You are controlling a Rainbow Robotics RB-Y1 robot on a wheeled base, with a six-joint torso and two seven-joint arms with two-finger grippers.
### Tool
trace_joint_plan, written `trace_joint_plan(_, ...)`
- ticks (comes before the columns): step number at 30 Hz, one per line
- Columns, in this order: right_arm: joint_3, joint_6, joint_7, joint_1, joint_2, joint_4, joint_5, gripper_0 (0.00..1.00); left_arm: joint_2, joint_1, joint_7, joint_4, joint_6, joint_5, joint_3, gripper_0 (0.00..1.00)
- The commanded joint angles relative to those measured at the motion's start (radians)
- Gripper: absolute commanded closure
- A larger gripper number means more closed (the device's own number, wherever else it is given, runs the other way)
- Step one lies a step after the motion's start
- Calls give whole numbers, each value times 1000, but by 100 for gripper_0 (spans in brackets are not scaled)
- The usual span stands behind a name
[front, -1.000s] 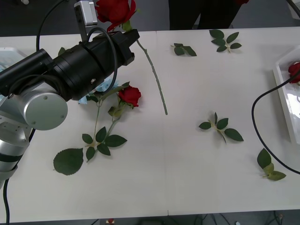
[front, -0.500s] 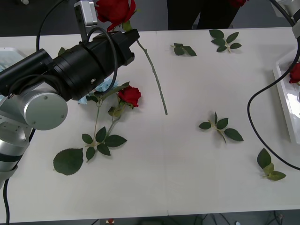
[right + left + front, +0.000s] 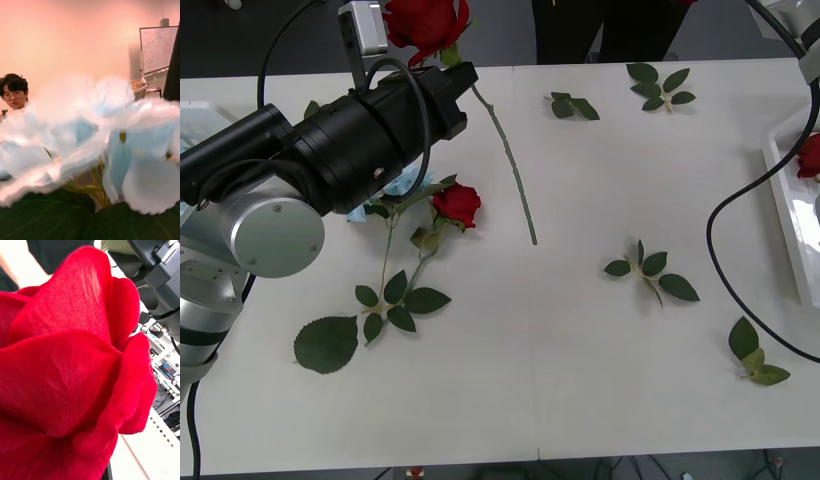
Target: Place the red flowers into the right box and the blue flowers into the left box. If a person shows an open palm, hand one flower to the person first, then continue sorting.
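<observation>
My left gripper (image 3: 452, 70) is raised over the table's far left and is shut on a red rose (image 3: 425, 24) just below its bloom. The rose's bare stem hangs down to the table. Seen from the left wrist, that bloom (image 3: 67, 371) sits right in front of the camera. A second red rose (image 3: 457, 204) lies on the table beside a blue flower (image 3: 408, 183) half hidden under my left arm. My right arm (image 3: 808, 45) is high at the far right, above the right box (image 3: 783, 200), with a blue flower (image 3: 93, 142) close to its wrist camera. The left box (image 3: 195, 108) is at the far left. The open palm is out of view.
A red rose (image 3: 810, 155) lies in the right box. Loose leaf sprigs (image 3: 650, 270) (image 3: 660, 85) (image 3: 572, 105) (image 3: 755, 355) are scattered over the white table. A black cable (image 3: 715, 250) loops over the table's right side.
My right arm has come into view at the top right corner and its cable has shifted. The left arm and its rose have not moved.
</observation>
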Motion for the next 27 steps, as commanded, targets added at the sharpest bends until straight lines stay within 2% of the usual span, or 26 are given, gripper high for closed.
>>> trace_joint_plan(1, 7, -4, 36, -58, 21, -12, -23, 17, -7, -42, 20, -15, -16, -8, -10, 100)
trace_joint_plan(7, 49, 67, 24, -54, -28, -12, -37, 17, -7, -42, 20, -15, -16, -8, -10, 100)
trace_joint_plan(15, 260, 205, 12, 15, -194, -12, -309, 17, -7, -42, 20, -15, -16, -8, -10, 100)
trace_joint_plan(19, 385, 321, -14, 67, -283, -12, -412, 16, -7, -42, 20, -15, -16, -8, -10, 100)
trace_joint_plan(23, 421, 467, -136, 103, -316, -15, -390, 16, -7, -42, 20, -15, -16, -8, -10, 100)
trace_joint_plan(27, 423, 593, -306, 120, -340, -52, -260, 17, -7, -42, 20, -15, -16, -8, -10, 100)
